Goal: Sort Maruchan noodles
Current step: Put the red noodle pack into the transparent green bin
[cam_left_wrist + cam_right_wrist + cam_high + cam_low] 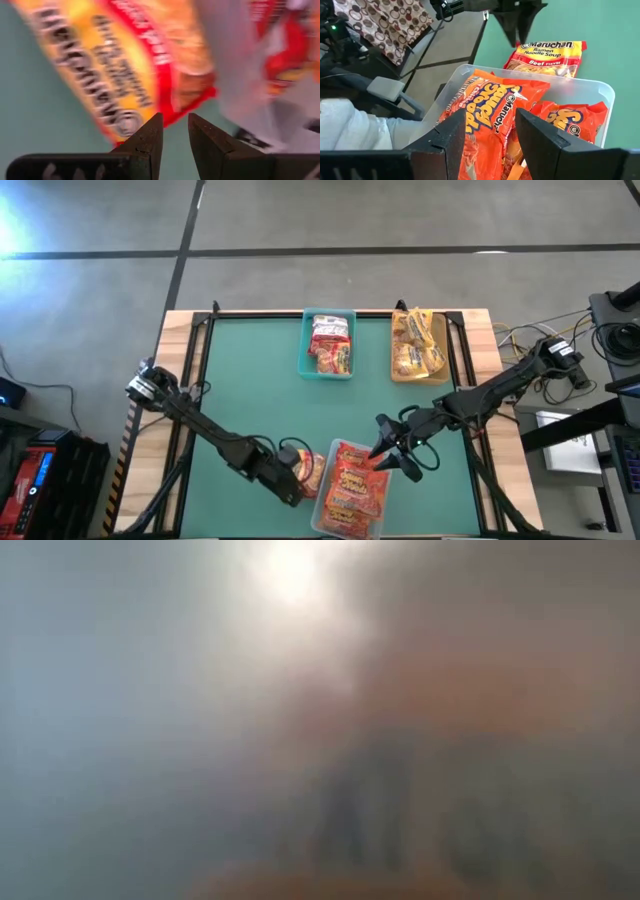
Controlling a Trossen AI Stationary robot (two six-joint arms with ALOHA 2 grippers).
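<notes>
From my remote station, the left gripper [300,472] sits low at the near edge of the green table [250,380], just left of the clear bin [322,515]. Its fingers [150,142] stand slightly apart with nothing between them, their tips just short of a yellow-and-red beef packet [115,65] that lies flat on the mat. In the right wrist view I see this same packet [547,57] on the green surface just beyond the bin's far wall. The clear bin holds several orange packets [352,485] piled loosely on one another. The right gripper [392,448] hovers over the bin's right side; its two fingers [452,135] are spread apart above an orange packet [490,120], and I see nothing held between them. At the far edge of the table, the teal bin [306,350] contains red-and-white packets [330,340], and to its right the tan bin [396,370] contains yellow packets [418,340]. The low view is blocked by something close to the lens, and I cannot tell what it shows.
</notes>
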